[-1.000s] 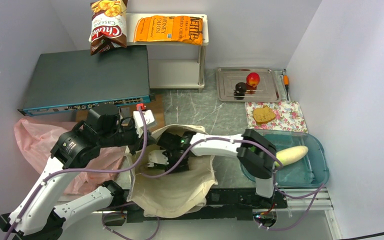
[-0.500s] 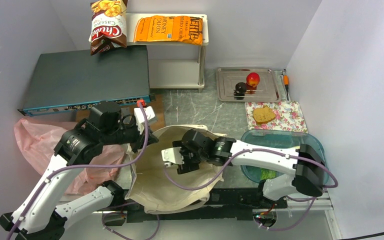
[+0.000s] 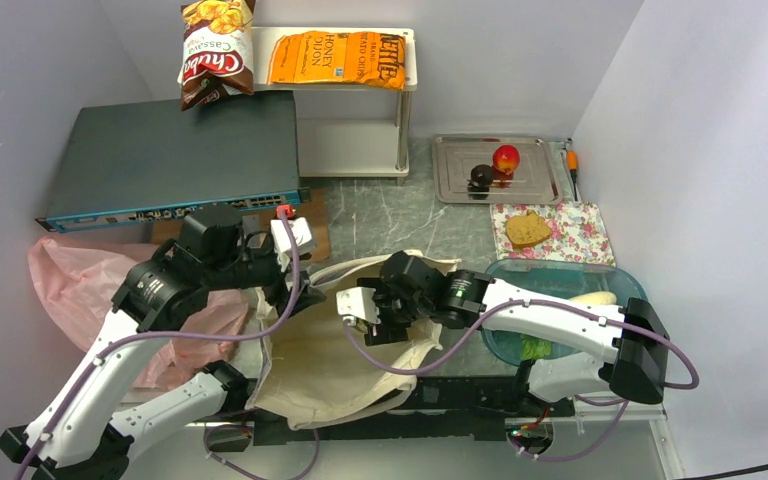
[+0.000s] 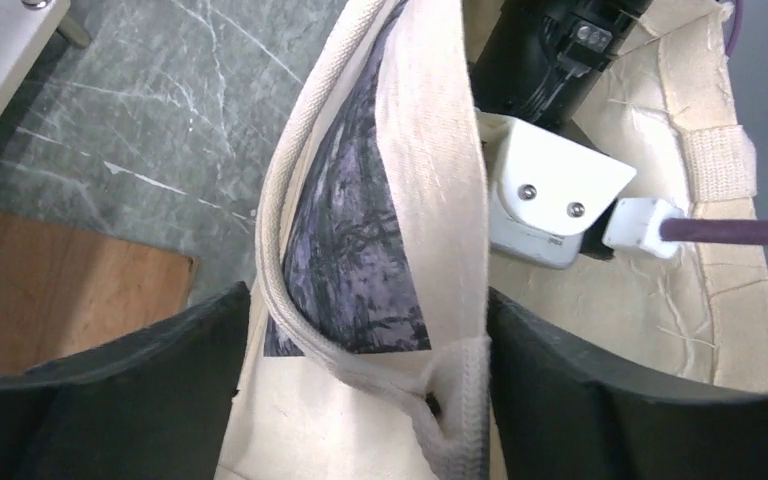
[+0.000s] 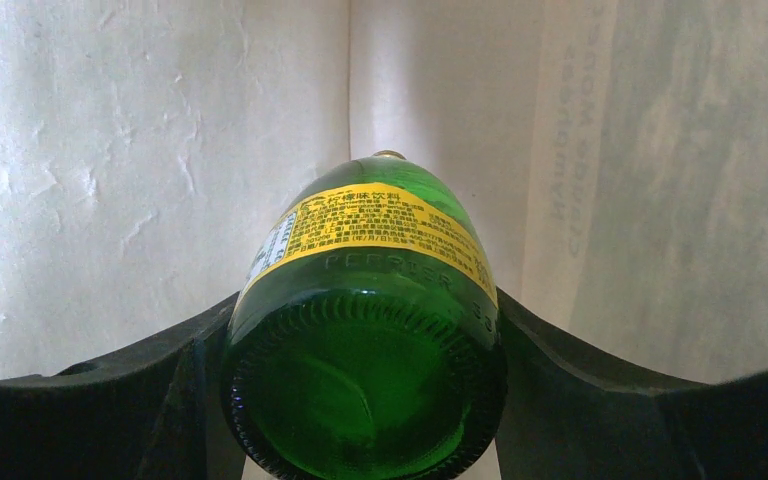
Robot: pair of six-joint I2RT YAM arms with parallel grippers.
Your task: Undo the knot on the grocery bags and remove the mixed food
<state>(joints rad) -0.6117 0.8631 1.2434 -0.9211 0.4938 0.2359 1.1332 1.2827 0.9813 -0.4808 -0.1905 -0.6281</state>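
The beige canvas tote [image 3: 330,360] lies open-mouthed between the arms. My right gripper [image 3: 372,312] sits in its mouth, shut on a green bottle [image 5: 365,330] with a yellow label, base toward the camera. My left gripper [image 3: 285,278] is open at the tote's far-left rim. In the left wrist view its fingers stand wide apart, with the rim and cloth handle [image 4: 430,200] between them. The crumpled pink plastic bag [image 3: 70,280] lies at far left; its knot does not show. Two chip bags [image 3: 215,50] [image 3: 338,58] lie at the back.
A dark flat box [image 3: 170,155] and white shelf [image 3: 355,130] stand at the back. A metal tray [image 3: 540,175] holds a red fruit [image 3: 506,158]. A bread slice [image 3: 527,229] lies on a floral cloth. The teal tub [image 3: 620,340] holds a white radish [image 3: 592,298] and greens [image 3: 535,348].
My left gripper has opened on the tote rim. My right gripper has risen in the tote's mouth with the green bottle.
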